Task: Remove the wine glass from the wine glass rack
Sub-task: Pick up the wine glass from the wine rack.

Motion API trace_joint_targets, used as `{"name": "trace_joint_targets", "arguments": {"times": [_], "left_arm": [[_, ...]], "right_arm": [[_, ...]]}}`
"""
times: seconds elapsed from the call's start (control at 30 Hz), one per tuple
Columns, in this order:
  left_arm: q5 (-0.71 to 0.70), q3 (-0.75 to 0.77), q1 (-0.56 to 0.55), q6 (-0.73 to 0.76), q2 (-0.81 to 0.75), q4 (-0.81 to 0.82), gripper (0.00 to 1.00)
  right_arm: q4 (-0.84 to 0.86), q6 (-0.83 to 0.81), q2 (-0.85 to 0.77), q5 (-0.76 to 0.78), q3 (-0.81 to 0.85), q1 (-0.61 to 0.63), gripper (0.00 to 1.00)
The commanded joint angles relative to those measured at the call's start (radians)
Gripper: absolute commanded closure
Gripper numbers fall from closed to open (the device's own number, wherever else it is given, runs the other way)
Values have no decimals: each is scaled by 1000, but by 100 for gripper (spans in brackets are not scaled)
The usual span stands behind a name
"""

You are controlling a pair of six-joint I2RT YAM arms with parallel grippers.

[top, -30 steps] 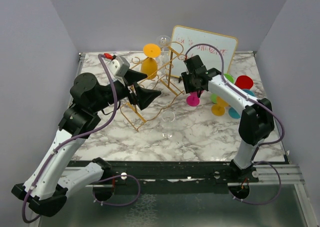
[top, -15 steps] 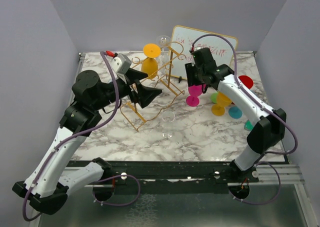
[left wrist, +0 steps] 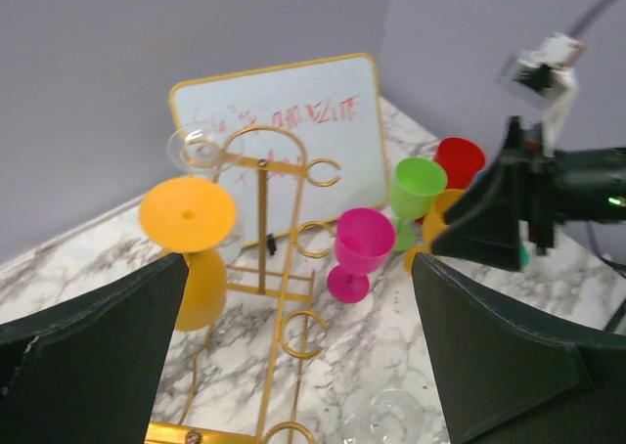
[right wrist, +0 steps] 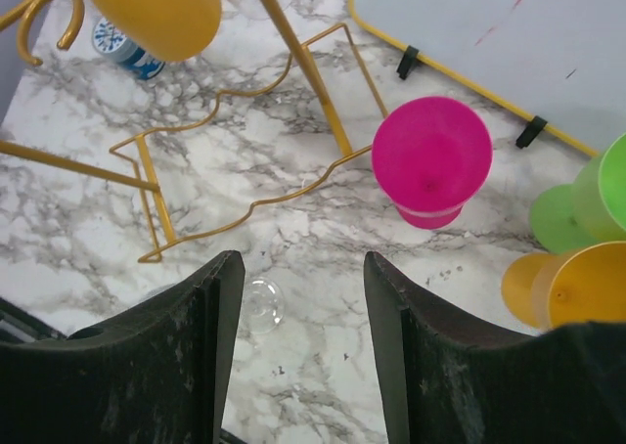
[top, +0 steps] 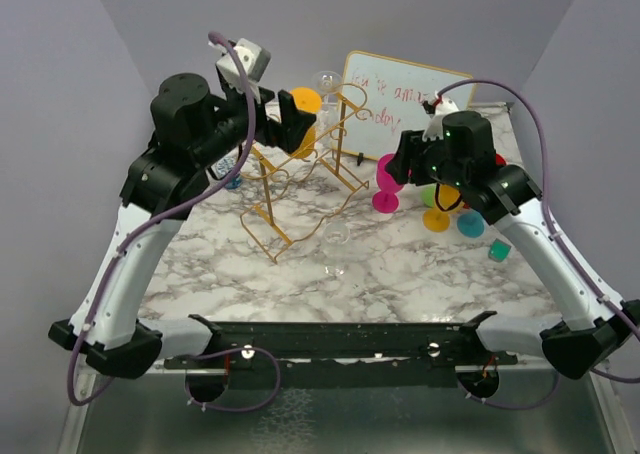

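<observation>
The gold wire wine glass rack (top: 283, 170) (left wrist: 262, 209) (right wrist: 293, 53) stands at mid-table. An orange wine glass (top: 303, 104) (left wrist: 191, 219) (right wrist: 156, 9) hangs bowl-down on it, and a clear glass (top: 325, 79) (left wrist: 196, 146) sits near its top. A magenta wine glass (top: 385, 186) (left wrist: 360, 248) (right wrist: 430, 155) stands upright on the marble, right of the rack and free of both grippers. My right gripper (top: 400, 164) (right wrist: 303, 263) hovers open and empty above and just right of it. High over the rack's left side, my left gripper (top: 272, 129) (left wrist: 298, 258) is wide open and empty.
A gold-framed whiteboard (top: 410, 94) (left wrist: 293, 111) leans behind the rack. Green (left wrist: 416, 185), red (left wrist: 460, 160) and orange glasses cluster at the right. A clear glass (top: 337, 236) (right wrist: 259, 302) stands on the marble in front of the rack. A blue-and-white round thing (right wrist: 122, 43) sits left.
My right gripper opened, rose and drew back to the right, leaving the magenta glass standing on the table. My left arm lifted up and back from the rack, still open.
</observation>
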Motion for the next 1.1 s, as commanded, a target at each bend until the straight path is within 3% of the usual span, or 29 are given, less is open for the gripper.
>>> {"name": "trace_joint_targets", "arguments": {"times": [0.0,0.23,0.43,0.8,1.07], "left_arm": [[-93,92,74,-37,119,-90,1],[45,193,231,-124,268,-109,3],[238,214,366,-178,352,-116,13],[394,284,388,-197,463,-105,20],[439,254,379,-210,496,-102,30]], "right_arm": [[-28,57,-43,-94,-40,-3,42],[-58,97,-123,-144,-57,-3,41],[-86,136,-174,-162,-69,-4,41],[-72,182,-201,-197,-127,-3,41],[-106,198,-221,-184,-143,-3,41]]}}
